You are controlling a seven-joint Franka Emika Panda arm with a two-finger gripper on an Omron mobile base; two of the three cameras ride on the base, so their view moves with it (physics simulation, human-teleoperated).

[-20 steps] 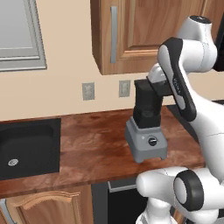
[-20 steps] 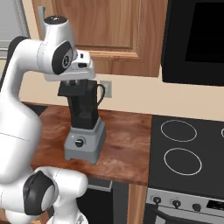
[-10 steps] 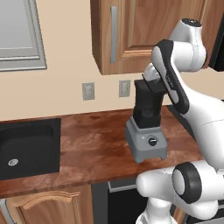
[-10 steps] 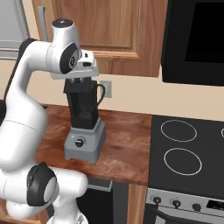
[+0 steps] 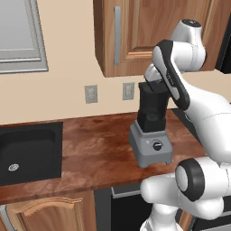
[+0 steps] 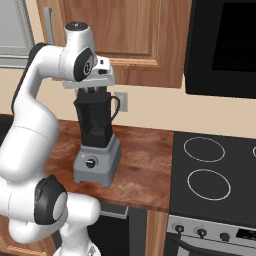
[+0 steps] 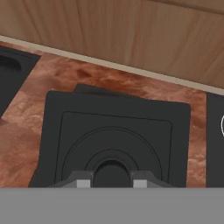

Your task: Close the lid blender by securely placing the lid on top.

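From the left, the blender (image 5: 151, 131) stands on the wooden counter (image 5: 94, 153), right of the sink (image 5: 29, 153). From the right, the gripper (image 6: 94, 91) sits just atop its jar. Looking down the hand, the lid (image 7: 116, 140) is over the jar, fingertips (image 7: 81, 180) pinching its centre knob.

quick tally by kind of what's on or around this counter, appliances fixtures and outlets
Blender with lid held over the jar: 1
Sink: 1
Stove: 1
Microwave: 1
Wall outlets: 2
Total: 6
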